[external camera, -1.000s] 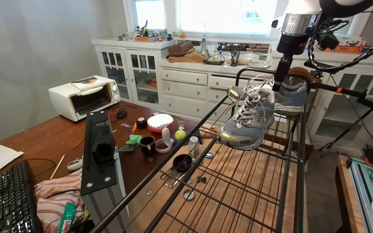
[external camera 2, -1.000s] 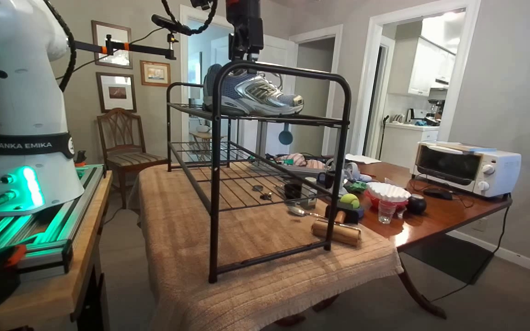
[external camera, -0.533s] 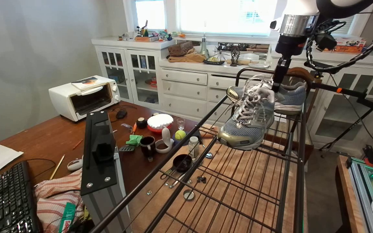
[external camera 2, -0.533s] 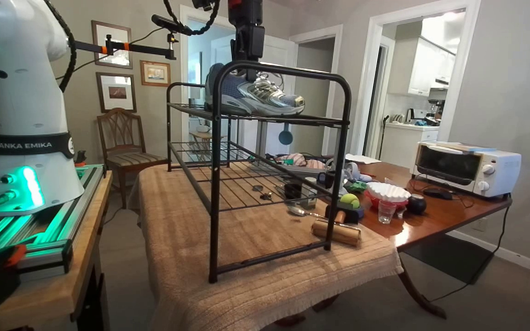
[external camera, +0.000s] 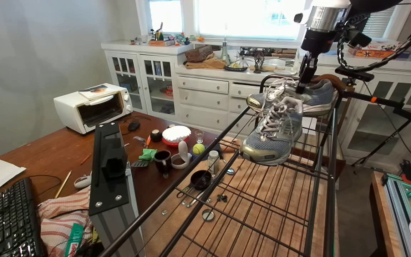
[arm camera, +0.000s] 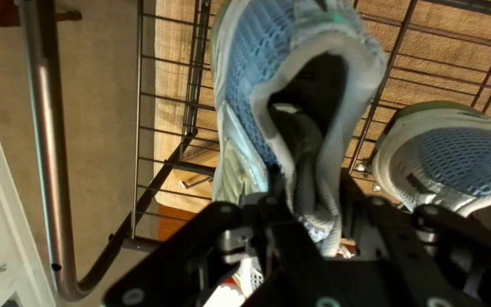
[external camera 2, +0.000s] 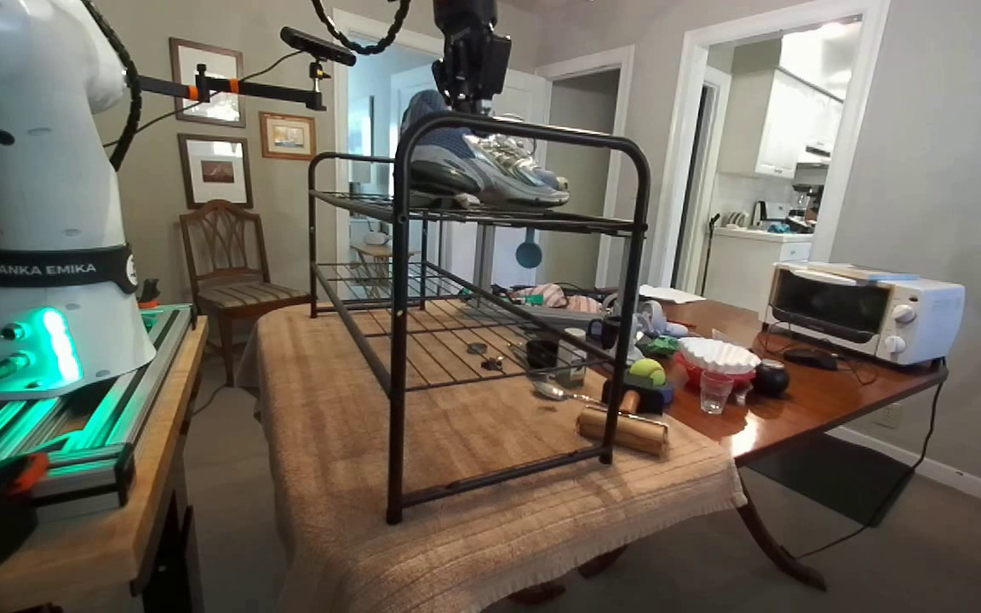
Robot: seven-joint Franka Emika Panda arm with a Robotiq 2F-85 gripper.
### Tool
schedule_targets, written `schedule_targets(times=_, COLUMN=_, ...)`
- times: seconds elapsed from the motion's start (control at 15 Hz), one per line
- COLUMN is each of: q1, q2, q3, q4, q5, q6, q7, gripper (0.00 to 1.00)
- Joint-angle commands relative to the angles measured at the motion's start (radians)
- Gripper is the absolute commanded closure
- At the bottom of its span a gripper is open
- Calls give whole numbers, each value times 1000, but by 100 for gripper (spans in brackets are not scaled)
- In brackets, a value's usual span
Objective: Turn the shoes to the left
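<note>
As I look across the room, a long white built-in cabinet (external camera: pixel 203 100) stands under the windows (external camera: pixel 252 18). Next size down, the counter (external camera: pixel 66 151): brown wood, cluttered, one end draped with a tan towel (external camera 2: pixel 329 460). White robot arm (external camera 2: pixel 48 170) stands beside that towel end. Black wire rack (external camera 2: pixel 398 358) stands upright on the towel. White toaster oven (external camera 2: pixel 848 311) sits near the counter's edge, well apart from the rack. Striped cloth (external camera: pixel 62 210) lies crumpled on the counter, black keyboard (external camera: pixel 11 221) just beside it.

The held shoe (external camera 2: pixel 490 170), grey-silver with white laces, is at one end of the rack's top shelf, by the end hoop: tilted, heel up and off the wires, toe lower; can't tell whether the toe touches. The other shoe (external camera: pixel 273 135), a match, sits just beside it, sole down on the wires, toe toward the left in an exterior view. Wrist view shows a gap between the two heels.

Black claw (arm camera: pixel 311 185) points down, clamped on the held shoe's ankle collar: one finger pressed to each side, the opening squeezed narrow between them.

White fluted liner (external camera: pixel 177 132) sits in a red bowl (external camera 2: pixel 688 368) on the counter. Wooden roller (external camera 2: pixel 622 430) lies on the towel by the rack's foot. Dark mug (external camera: pixel 162 162) upright on the counter, yellow-green tennis ball (external camera: pixel 198 149) near it. Small round disc (external camera: pixel 208 215) shows through the rack's wires; can't tell what it rests on.
</note>
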Motion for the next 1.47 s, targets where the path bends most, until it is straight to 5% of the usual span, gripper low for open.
schedule_targets(times=0.0, q1=24, q2=9, q3=-10, q4=41, q5=-24, q6=22, q7=-93, gripper=92)
schedule_targets(times=1.4, q1=211, q2=137, q3=3, q4=149, q5=186, q6=98, q7=-936, gripper=92)
